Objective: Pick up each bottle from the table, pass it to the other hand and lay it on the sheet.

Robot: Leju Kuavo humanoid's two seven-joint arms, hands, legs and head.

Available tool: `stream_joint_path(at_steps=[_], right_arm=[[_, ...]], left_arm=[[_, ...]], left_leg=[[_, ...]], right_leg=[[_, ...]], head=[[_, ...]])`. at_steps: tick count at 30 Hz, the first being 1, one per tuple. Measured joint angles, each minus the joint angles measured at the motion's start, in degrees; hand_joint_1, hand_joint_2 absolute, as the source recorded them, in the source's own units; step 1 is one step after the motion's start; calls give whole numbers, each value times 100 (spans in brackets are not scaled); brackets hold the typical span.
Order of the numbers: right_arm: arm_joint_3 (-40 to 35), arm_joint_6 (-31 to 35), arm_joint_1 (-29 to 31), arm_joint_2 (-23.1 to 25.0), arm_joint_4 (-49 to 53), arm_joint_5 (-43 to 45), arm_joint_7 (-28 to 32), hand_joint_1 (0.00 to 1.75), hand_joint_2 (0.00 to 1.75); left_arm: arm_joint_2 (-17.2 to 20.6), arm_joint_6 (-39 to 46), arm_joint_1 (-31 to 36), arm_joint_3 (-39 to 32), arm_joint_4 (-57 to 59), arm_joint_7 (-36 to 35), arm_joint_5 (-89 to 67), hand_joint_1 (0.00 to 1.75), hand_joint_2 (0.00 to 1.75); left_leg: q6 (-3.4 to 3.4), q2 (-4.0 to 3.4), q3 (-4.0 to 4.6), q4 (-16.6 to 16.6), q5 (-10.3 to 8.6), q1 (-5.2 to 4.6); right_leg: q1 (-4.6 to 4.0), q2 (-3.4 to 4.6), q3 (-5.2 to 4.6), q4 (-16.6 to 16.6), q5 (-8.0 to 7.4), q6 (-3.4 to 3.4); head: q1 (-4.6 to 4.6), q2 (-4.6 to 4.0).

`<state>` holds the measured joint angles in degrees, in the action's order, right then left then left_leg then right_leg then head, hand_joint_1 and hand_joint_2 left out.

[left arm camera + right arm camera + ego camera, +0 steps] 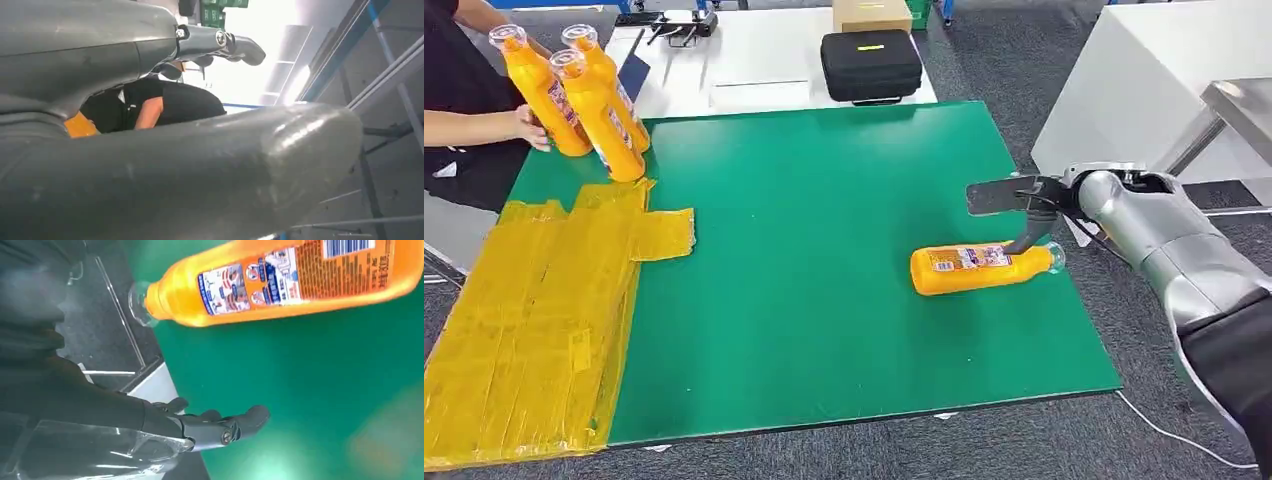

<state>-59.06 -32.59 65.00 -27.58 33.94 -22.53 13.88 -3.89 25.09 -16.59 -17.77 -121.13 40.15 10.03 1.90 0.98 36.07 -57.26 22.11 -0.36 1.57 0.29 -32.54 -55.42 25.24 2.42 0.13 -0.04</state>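
Orange bottle [980, 268] lying on green table [824, 250], yellow sheet [534, 320] left

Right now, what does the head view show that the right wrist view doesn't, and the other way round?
Head view alone: a person's hand touching one of three upright orange bottles, the yellow sheet and a black case. Right wrist view alone: the lying bottle's label up close, with its barcode. Both: the lying bottle on the green mat, with the open right hand beside it.
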Motion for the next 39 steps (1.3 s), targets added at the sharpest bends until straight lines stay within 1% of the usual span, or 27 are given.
stream_joint_path(at_steps=[6, 14, 23, 29, 36, 39], right_arm=[[-378, 20, 13, 160, -417, 83, 35, 0, 175], [-631, 88, -31, 247, -758, 114, 103, 0, 175], [-1051, 756, -243, 431, -1145, 57, 26, 0, 175], [-1226, 874, -339, 605, -1335, 35, -74, 0, 175], [-1528, 1209, -434, 903, -1512, -151, -313, 0, 175], [-1652, 1239, -511, 1020, -1565, -201, -367, 0, 175]], left_arm=[[-98, 0, -89, 2, -35, 0, -120, 0, 0], [-140, 68, -109, 9, -35, 0, -160, 0, 0], [-151, 129, -131, 11, -179, 0, -111, 0, 0], [-196, 79, -194, 11, -343, 0, -131, 0, 0], [-400, 101, -253, 13, -581, 0, -280, 0, 0], [-465, 140, -271, 24, -662, 0, -291, 0, 0]], left_leg=[[0, 3, 0, 0, 0, 0], [0, 2, 0, 0, 0, 0], [0, 1, 0, 0, 0, 1], [0, 0, -1, 0, 0, 1], [0, 0, -2, 0, 0, 1], [0, 1, -2, 0, 0, 1]], right_leg=[[0, -2, 0, 0, 0, 0], [1, -2, -1, 0, 0, 0], [0, -1, -1, 0, 0, 0], [0, -1, -1, 0, 0, 0], [0, -1, -1, 0, 0, 0], [0, -1, -1, 0, 0, 0]], head=[[0, 0], [0, 0], [-2, 0], [-2, 0], [0, 0], [-2, 0]])
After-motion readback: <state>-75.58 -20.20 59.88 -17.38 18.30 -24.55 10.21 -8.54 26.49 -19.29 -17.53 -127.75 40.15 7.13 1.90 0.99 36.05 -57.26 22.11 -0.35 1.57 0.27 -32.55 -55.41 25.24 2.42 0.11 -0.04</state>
